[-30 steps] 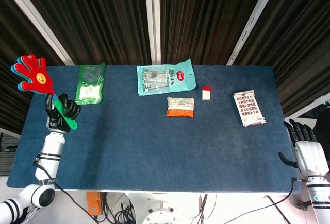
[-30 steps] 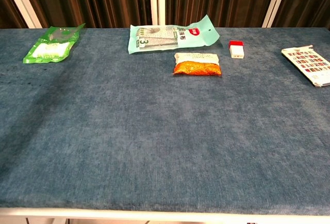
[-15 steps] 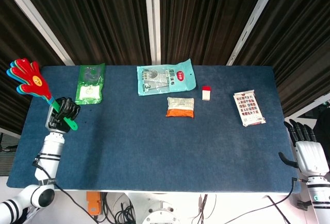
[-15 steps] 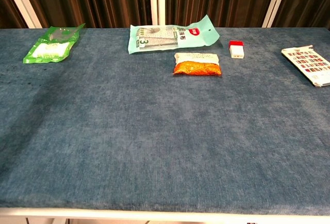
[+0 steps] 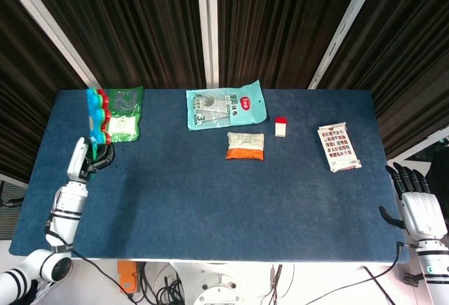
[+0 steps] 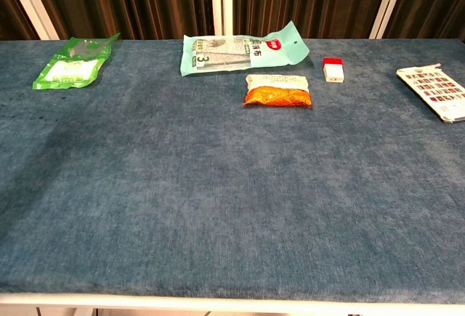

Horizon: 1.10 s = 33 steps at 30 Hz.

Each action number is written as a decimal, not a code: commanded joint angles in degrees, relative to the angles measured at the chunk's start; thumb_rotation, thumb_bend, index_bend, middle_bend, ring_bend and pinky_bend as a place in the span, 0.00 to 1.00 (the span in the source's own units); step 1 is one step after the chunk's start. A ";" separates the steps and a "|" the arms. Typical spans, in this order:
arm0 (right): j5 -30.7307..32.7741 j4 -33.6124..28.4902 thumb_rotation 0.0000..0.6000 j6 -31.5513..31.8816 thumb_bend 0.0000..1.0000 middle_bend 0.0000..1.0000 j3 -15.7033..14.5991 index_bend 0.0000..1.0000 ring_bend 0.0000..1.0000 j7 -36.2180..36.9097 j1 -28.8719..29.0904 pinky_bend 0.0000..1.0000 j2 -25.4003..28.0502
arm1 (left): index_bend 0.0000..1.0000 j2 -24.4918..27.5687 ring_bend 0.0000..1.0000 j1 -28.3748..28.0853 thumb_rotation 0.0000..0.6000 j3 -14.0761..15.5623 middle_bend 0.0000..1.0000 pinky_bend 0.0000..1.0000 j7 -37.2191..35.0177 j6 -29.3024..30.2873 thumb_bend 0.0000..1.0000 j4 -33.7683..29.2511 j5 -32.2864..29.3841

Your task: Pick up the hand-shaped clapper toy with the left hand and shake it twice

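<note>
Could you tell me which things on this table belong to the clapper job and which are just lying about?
Part of the job:
- clapper toy, seen edge-on
- left hand, holding the toy

Lying about:
- green packet
- teal pouch
- orange snack pack
- small red-and-white box
- printed card pack
- right hand, off the table's right edge

The clapper toy [image 5: 97, 116] is a motion-blurred smear of red, blue and green — its shape cannot be read. The left hand [image 5: 90, 159] hides its handle. The right hand [image 5: 415, 194] sits at the head view's edge, its arm cut off. The chest view shows neither hand — only the tabletop [image 6: 218, 207].
</note>
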 commanded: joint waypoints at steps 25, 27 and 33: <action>0.32 0.15 1.00 -0.63 0.21 0.00 -0.06 0.00 0.00 0.26 0.16 0.00 -0.10 | 1.00 9.74 1.00 -5.17 1.00 6.74 1.00 1.00 -53.87 -1.34 0.93 -1.45 12.08; 0.30 0.16 1.00 -0.68 0.21 0.00 -0.06 0.00 0.00 0.24 0.20 0.00 -0.15 | 1.00 9.80 1.00 -5.87 1.00 8.08 1.00 1.00 -55.91 -0.31 0.93 0.86 14.34; 0.22 -0.07 1.00 -0.56 0.20 0.00 -0.06 0.00 0.00 0.01 0.20 0.00 -0.06 | 1.00 11.59 1.00 -11.04 1.00 13.96 1.00 1.00 -28.13 -13.43 0.93 2.44 17.63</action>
